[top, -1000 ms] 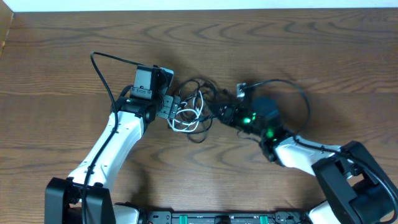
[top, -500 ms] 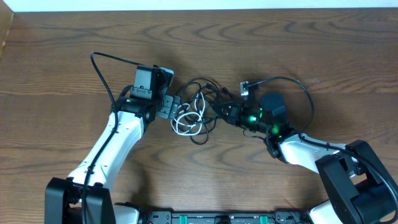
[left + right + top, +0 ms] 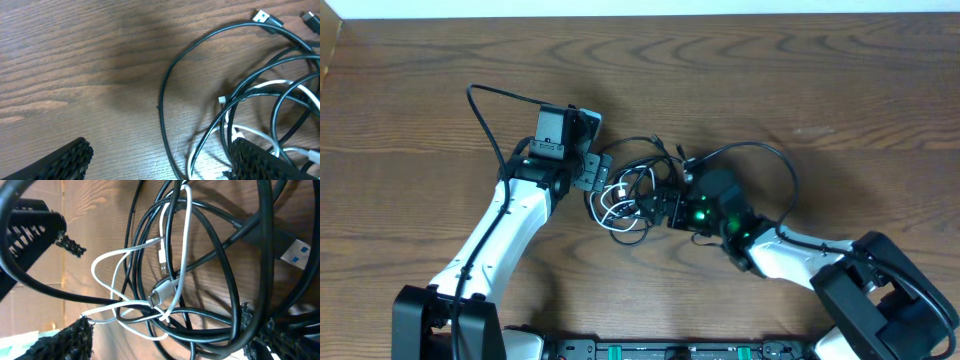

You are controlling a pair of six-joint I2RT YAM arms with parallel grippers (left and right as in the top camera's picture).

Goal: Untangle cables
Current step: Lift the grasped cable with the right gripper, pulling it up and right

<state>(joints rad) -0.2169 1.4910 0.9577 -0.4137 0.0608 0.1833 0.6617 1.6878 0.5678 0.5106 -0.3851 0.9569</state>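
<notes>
Since a second ago the right gripper (image 3: 658, 205) has swung in leftward onto the right edge of the tangle (image 3: 632, 185); there the black cord (image 3: 638, 142) loops through the white cord (image 3: 612, 208) on the wooden table (image 3: 820, 80). Only the right wrist view shows a blue-tongued USB plug (image 3: 294, 255) at the tangle's right; only the left wrist view shows a silver plug (image 3: 260, 16) at its far side. The right jaws stand wide apart, straddling the cords, pinching nothing; the left gripper (image 3: 602, 178), equally wide, sits at the tangle's left edge, one finger (image 3: 255, 157) over the cords.
</notes>
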